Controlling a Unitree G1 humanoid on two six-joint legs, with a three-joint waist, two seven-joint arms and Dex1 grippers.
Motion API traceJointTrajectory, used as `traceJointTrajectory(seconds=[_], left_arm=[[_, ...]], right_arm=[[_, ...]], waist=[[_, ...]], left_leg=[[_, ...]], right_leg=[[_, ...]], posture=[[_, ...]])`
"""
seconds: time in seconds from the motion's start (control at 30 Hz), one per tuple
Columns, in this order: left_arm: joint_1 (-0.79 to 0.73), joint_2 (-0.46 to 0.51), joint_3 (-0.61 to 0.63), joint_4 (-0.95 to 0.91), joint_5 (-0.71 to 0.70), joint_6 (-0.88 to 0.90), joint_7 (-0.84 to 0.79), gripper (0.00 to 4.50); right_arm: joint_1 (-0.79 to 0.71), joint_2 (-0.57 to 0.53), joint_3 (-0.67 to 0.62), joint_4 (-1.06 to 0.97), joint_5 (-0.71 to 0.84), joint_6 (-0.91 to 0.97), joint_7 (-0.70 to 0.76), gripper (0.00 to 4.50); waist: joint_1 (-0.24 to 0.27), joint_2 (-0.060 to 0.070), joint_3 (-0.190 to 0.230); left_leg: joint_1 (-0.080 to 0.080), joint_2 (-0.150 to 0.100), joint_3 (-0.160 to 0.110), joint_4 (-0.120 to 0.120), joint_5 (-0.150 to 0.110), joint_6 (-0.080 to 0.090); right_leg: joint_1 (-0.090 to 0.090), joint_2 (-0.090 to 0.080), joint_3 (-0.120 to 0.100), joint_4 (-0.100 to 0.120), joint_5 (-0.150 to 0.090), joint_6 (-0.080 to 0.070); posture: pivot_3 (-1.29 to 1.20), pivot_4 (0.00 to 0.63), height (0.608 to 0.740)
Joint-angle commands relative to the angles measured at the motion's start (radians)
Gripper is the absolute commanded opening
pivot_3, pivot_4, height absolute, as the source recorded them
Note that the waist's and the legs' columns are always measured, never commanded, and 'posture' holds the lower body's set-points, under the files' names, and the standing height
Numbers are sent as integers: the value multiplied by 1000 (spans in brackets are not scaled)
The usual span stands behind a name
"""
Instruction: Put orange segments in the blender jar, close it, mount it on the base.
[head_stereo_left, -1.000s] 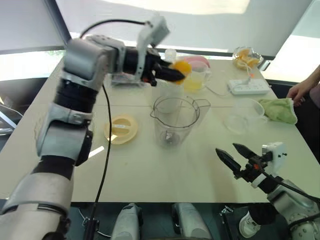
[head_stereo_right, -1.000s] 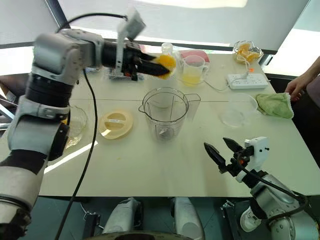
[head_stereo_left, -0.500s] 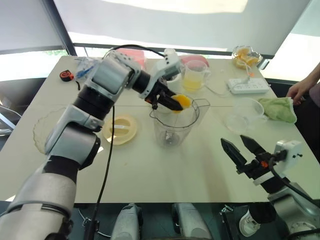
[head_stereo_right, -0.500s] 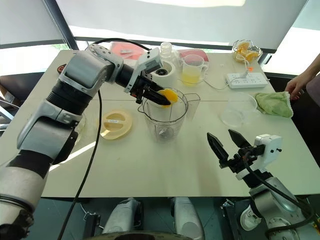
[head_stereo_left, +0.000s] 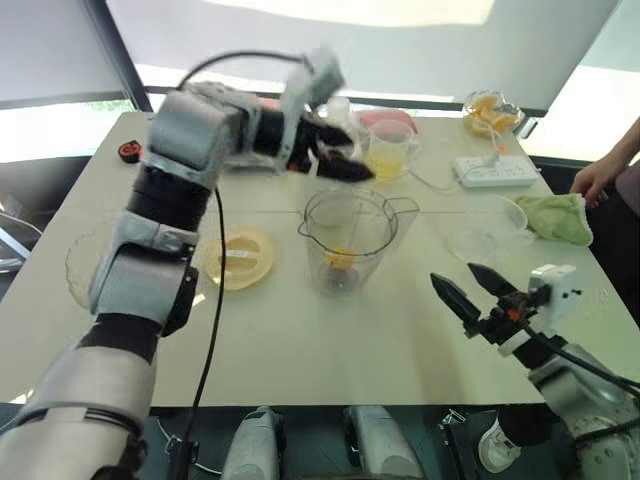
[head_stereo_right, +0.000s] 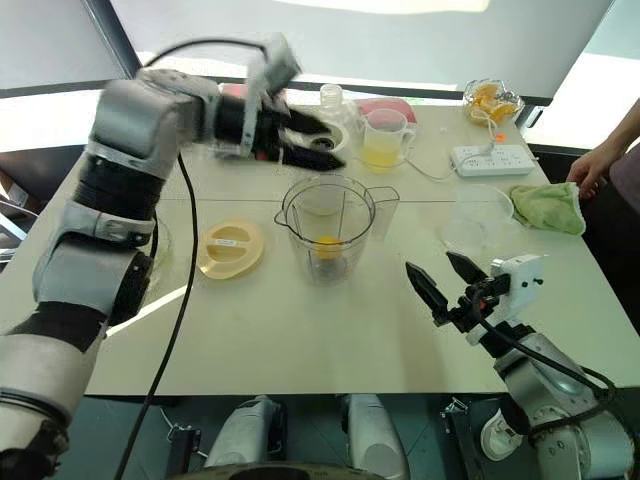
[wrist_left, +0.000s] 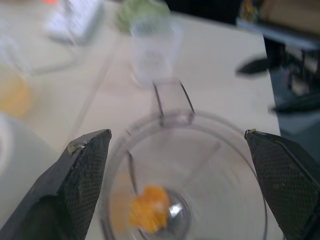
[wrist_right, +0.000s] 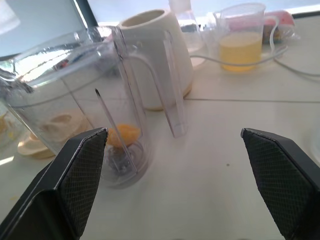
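Note:
The clear blender jar stands upright mid-table with one orange segment lying at its bottom by the blade, also seen as the segment from above. My left gripper hovers above and behind the jar's rim, open and empty. The white base with its black socket stands just behind the jar. More orange segments lie in a glass bowl at the back right. My right gripper is open and empty, low near the front right, pointing toward the jar.
A round yellow lid lies left of the jar. A jug of yellow juice, a power strip, a clear cup and a green cloth sit to the right. A person's hand rests at the right edge.
My left gripper opened and let the orange segment fall into the jar, then rose back above the rim. The right gripper stayed open and about where it was.

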Motion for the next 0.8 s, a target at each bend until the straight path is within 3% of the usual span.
traceJointTrajectory(seconds=[0.03, 0.37, 0.8], left_arm=[[60, 41, 122, -156, -76, 95, 74, 4448], [455, 225, 375, -744, -356, 431, 186, 4448], [786, 355, 519, -1013, -538, 454, 302, 4448]], right_arm=[[-51, -24, 27, 48, -56, -45, 39, 4500], [-230, -82, 65, 348, -187, -147, 163, 4500], [-459, -89, 142, 601, -273, -204, 288, 4500]], waist=[[-1, 1, 0], [3, 1, 0], [0, 2, 0]], left_leg=[[0, 0, 0, 0, 0, 0], [0, 2, 0, 0, 0, 0], [2, 1, 1, 1, 0, 0]], right_leg=[[0, 0, 0, 0, 0, 0], [0, 0, 0, 1, 2, 4], [2, 0, 0, 1, 2, 3]], posture=[[0, 150, 740], [0, 150, 740], [0, 150, 740]])
